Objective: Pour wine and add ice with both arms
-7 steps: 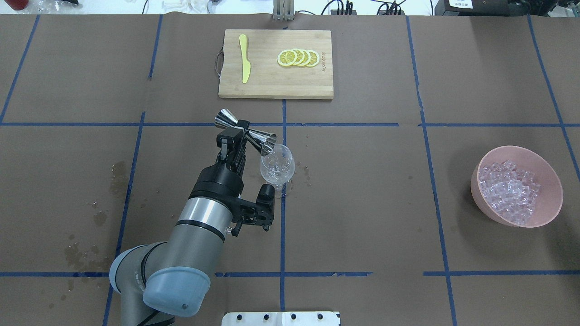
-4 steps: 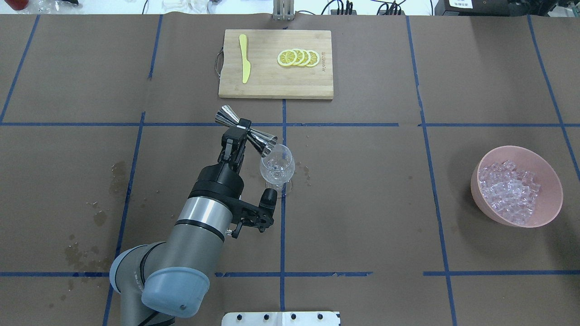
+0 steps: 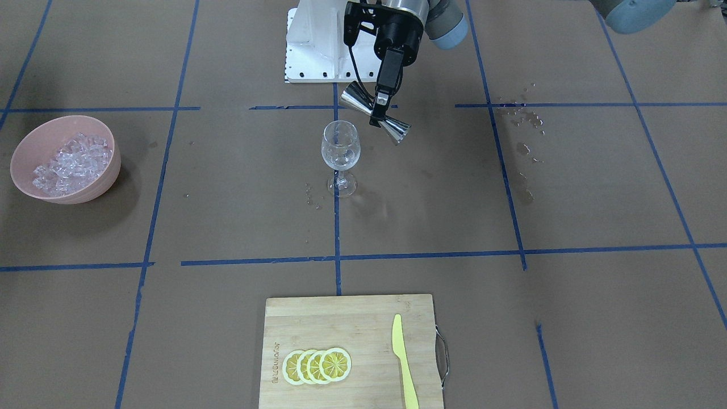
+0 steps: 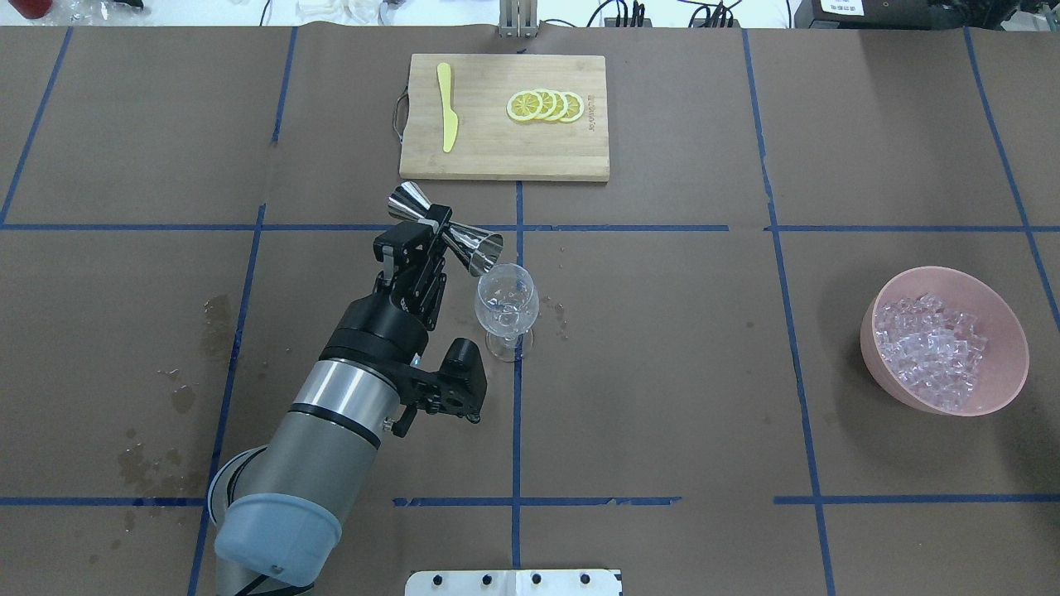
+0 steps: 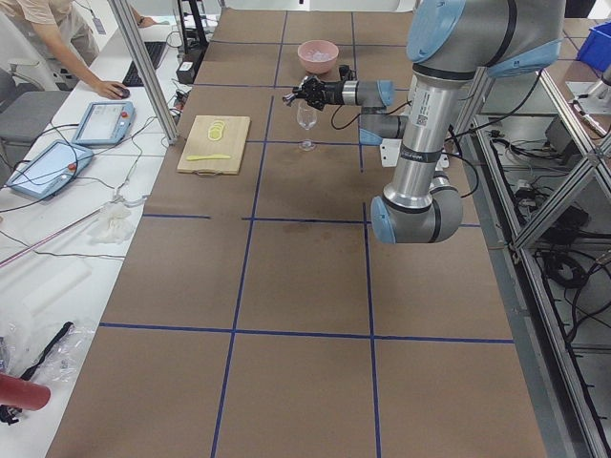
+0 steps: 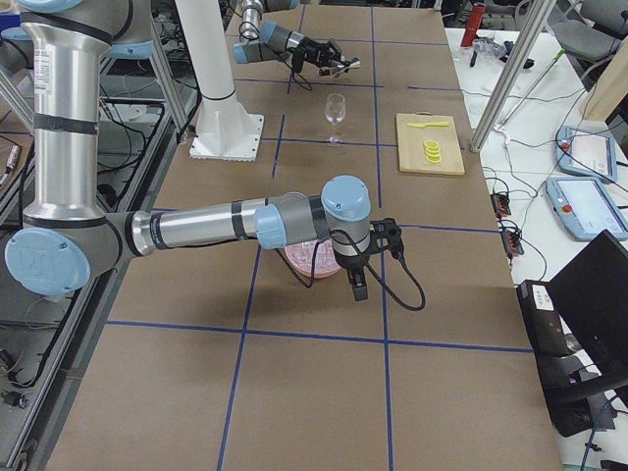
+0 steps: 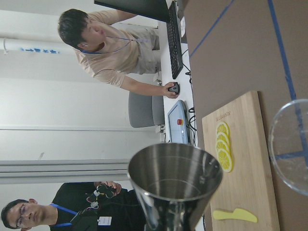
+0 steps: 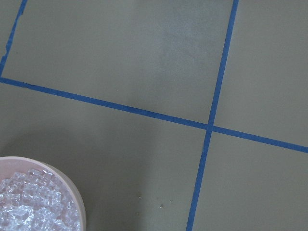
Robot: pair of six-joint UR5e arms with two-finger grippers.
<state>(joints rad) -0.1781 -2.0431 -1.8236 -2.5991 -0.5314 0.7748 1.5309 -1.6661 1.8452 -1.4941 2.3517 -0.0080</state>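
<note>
My left gripper (image 4: 432,234) is shut on the waist of a steel jigger (image 4: 445,227), held tilted with its lower mouth just left of the rim of the wine glass (image 4: 506,305). The glass stands upright on the table and seems to hold a little clear liquid. The front view shows the jigger (image 3: 375,118) right of and above the glass (image 3: 340,149). The ice (image 4: 932,348) fills a pink bowl (image 4: 883,303) at the far right. My right gripper (image 6: 355,287) hangs beside the bowl; I cannot tell whether it is open. The right wrist view shows mostly bare table, with some of the ice in a corner.
A wooden cutting board (image 4: 497,153) at the table's far side carries lemon slices (image 4: 546,106) and a yellow knife (image 4: 448,108). Wet spots (image 4: 215,319) mark the brown cover to my left arm's left. The white base plate (image 4: 513,582) lies at the near edge.
My left gripper has risen a little with the jigger. The jigger's mouth has come off the glass rim and now sits just beside it.
</note>
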